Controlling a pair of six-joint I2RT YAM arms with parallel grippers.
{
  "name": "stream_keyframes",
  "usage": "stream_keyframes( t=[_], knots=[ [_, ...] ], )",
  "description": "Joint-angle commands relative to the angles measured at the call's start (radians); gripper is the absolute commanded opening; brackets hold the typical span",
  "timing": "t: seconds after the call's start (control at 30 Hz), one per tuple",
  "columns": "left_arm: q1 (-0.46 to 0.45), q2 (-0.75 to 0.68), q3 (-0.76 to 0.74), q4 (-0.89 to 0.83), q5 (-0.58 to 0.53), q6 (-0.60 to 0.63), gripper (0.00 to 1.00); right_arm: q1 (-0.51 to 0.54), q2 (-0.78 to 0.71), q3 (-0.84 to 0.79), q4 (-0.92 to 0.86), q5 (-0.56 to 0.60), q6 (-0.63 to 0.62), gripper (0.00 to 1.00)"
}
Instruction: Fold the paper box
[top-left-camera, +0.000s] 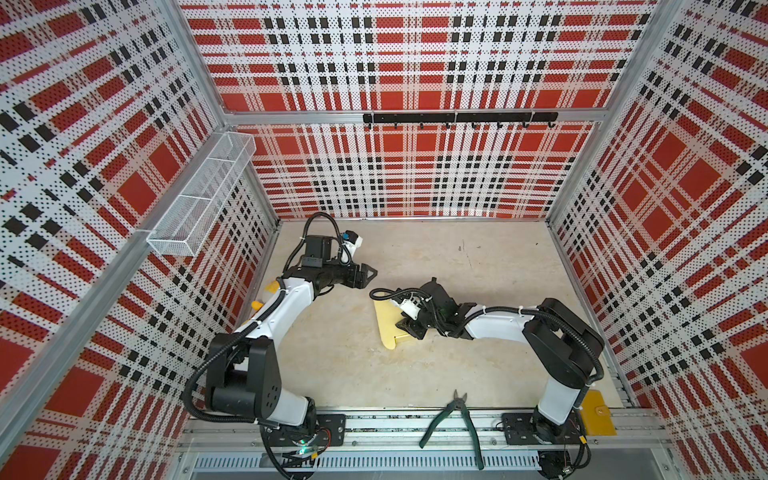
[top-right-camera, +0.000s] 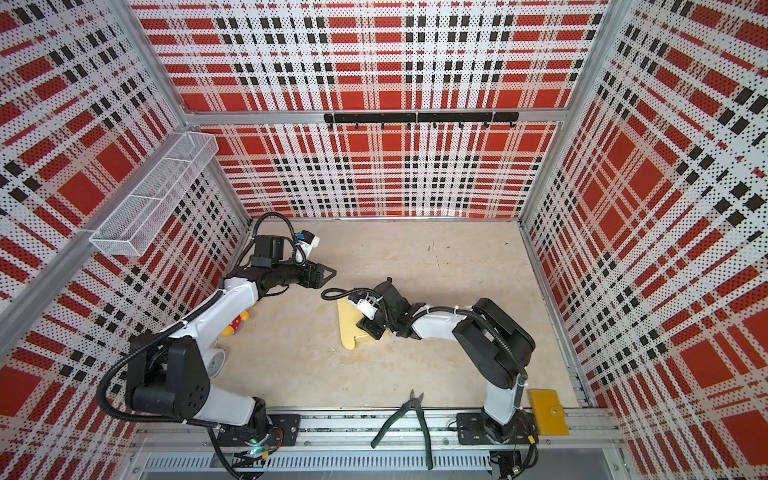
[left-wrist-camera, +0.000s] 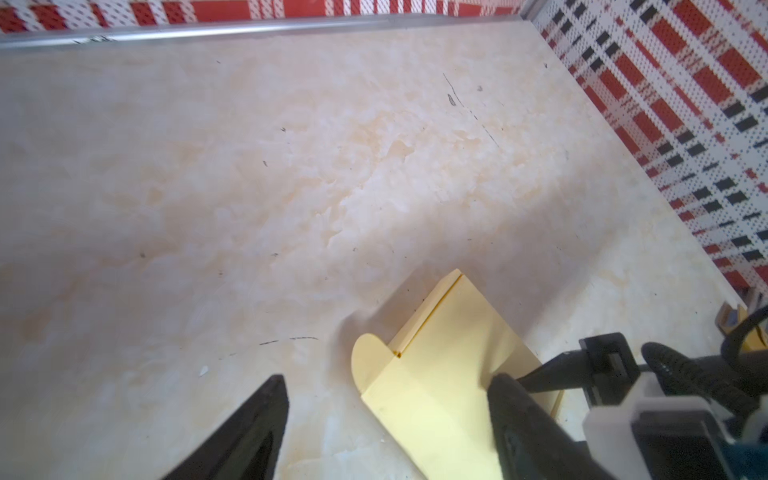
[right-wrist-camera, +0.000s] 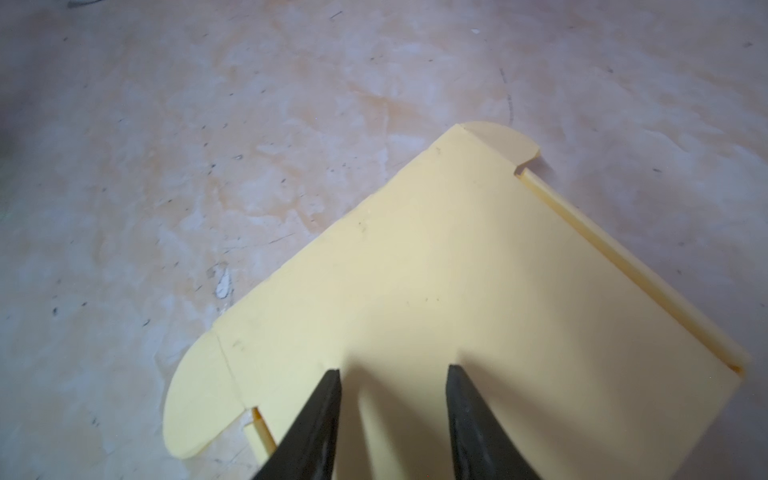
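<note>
The pale yellow paper box (top-left-camera: 385, 328) (top-right-camera: 348, 330) lies mid-table with its flat top panel up. Rounded tabs stick out at two corners, and a narrow side wall shows along one edge (right-wrist-camera: 457, 270). My right gripper (top-left-camera: 409, 326) (top-right-camera: 371, 329) (right-wrist-camera: 394, 368) is open, and both fingertips hover over that panel with nothing between them. The arm hides the box's right part in both top views. My left gripper (top-left-camera: 369, 275) (top-right-camera: 328, 274) (left-wrist-camera: 386, 378) is open and empty, held in the air left of and behind the box (left-wrist-camera: 440, 374).
Green-handled pliers (top-left-camera: 455, 419) (top-right-camera: 409, 419) lie across the front rail. A yellow wallet (top-left-camera: 596, 411) (top-right-camera: 546, 411) sits by the right arm's base. A yellow plush toy (top-right-camera: 237, 324) and a white clock (top-right-camera: 216, 361) sit under the left arm. A wire basket (top-left-camera: 199, 195) hangs on the left wall.
</note>
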Motion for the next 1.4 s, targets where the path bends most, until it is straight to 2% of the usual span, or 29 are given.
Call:
stream_keyframes(
  t=[0.0,0.2,0.3,0.5,0.53,0.73,0.93,1.23,1.37],
  knots=[
    [-0.038,0.062,0.029,-0.075,0.027,0.061,0.79,0.008,0.007,-0.001,-0.203,-0.147,-0.115,0.44],
    [-0.068,0.136,0.045,-0.111,0.003,0.085,0.75,0.011,-0.049,-0.033,-0.198,-0.187,-0.171,0.43],
    [-0.094,0.178,0.058,-0.159,0.000,0.138,0.68,0.013,-0.079,-0.049,-0.201,-0.216,-0.212,0.44],
    [-0.133,0.251,0.116,-0.255,-0.043,0.219,0.52,0.013,-0.108,-0.037,-0.275,-0.178,-0.275,0.44],
    [-0.163,0.255,0.111,-0.255,-0.047,0.226,0.51,0.013,-0.111,-0.040,-0.273,-0.177,-0.283,0.44],
    [-0.199,0.291,0.120,-0.284,-0.095,0.294,0.50,0.013,-0.104,-0.022,-0.312,-0.158,-0.305,0.45],
    [-0.221,0.337,0.160,-0.329,-0.080,0.303,0.43,0.013,-0.099,0.009,-0.340,-0.139,-0.320,0.45],
    [-0.236,0.335,0.124,-0.315,-0.080,0.317,0.28,0.012,-0.215,-0.027,-0.302,-0.073,-0.316,0.48],
    [-0.238,0.346,0.124,-0.316,-0.082,0.321,0.24,0.013,-0.299,-0.048,-0.301,-0.022,-0.313,0.53]
  ],
)
